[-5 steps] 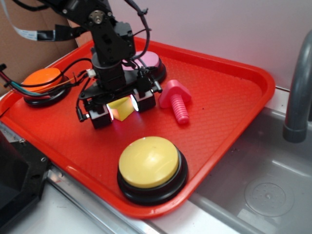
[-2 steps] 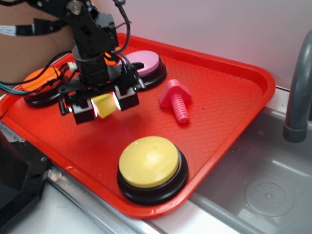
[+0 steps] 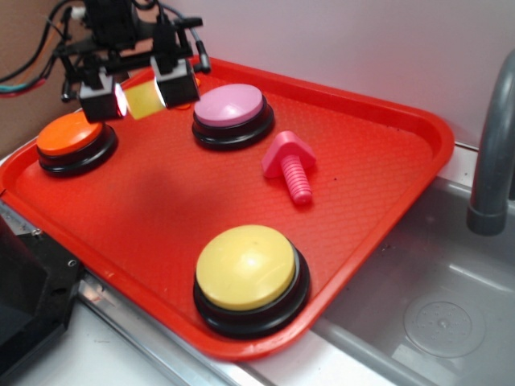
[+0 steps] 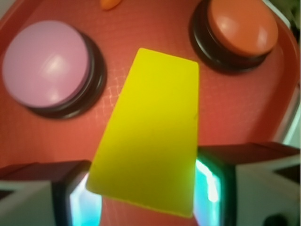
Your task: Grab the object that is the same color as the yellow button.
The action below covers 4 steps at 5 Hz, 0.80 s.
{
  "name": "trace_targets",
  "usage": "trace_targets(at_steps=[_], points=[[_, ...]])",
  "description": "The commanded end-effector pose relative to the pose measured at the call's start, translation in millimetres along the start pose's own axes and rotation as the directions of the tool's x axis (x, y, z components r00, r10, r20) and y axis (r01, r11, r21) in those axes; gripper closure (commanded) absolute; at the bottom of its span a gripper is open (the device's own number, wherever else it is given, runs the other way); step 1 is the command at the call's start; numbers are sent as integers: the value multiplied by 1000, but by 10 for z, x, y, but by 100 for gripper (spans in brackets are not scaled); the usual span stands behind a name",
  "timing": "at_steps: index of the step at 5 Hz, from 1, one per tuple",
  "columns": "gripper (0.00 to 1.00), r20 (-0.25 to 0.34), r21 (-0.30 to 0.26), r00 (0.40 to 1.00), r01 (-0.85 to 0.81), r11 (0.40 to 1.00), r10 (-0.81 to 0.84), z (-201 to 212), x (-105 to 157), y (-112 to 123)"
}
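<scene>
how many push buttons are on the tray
3: yellow button at the tray's near edge, pink button toward the back, orange button at the far left. None seem hidden.

Gripper: I have it raised, fingers pointing down, both pads clamped against opposite faces of the yellow cube held between them. Left finger pad and right pad glow lit. Wrist and cabling sit above the fingers.
</scene>
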<state>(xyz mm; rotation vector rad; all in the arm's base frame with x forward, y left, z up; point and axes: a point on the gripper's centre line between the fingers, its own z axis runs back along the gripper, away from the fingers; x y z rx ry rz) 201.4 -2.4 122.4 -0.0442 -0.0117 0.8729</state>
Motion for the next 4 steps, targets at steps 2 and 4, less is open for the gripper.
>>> trace_targets(at_steps=[2,4], points=[[100,96,-120,919,393,912,-383,842,112,-58],[100,71,-116,878,479,870,-473,934,118,-24]])
